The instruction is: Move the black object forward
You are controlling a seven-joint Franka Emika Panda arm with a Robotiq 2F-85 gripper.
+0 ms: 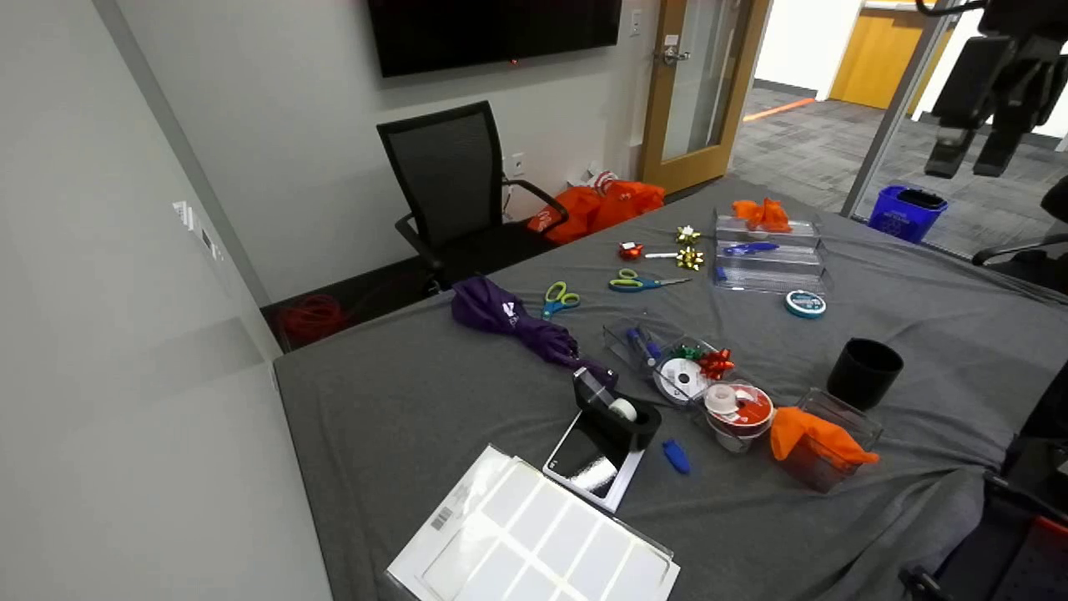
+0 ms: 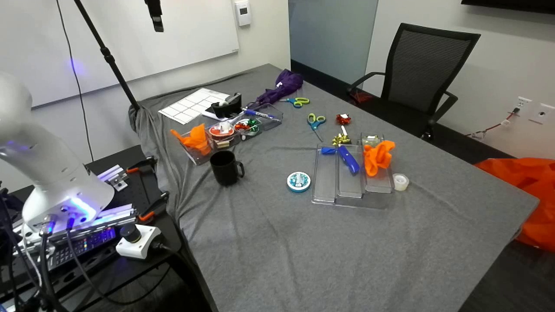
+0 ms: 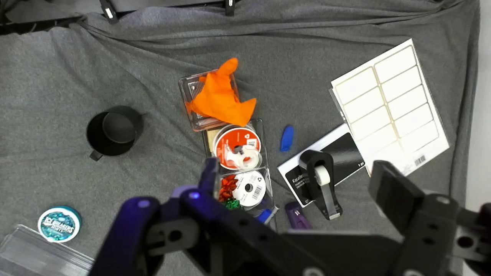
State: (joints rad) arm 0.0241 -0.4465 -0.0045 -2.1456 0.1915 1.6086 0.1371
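The black object is a matte black mug that stands upright on the grey cloth. It shows in both exterior views [image 1: 864, 374] [image 2: 225, 168] and at the left of the wrist view [image 3: 115, 130]. Its handle faces the table's middle in an exterior view. My gripper [image 1: 969, 159] is high above the table, well apart from the mug; its tip also shows at the top of an exterior view [image 2: 157, 25]. In the wrist view my gripper [image 3: 297, 172] has its fingers wide apart with nothing between them. The mug lies outside the fingers, off to the left.
A clear bin with orange cloth [image 2: 194, 143] stands close beside the mug, with clear trays of ribbon spools behind it. A mint tin [image 2: 298, 181] and a stepped clear organizer [image 2: 325, 190] are farther off. A tape dispenser [image 3: 320, 184] and label sheets [image 3: 395, 111] lie beyond.
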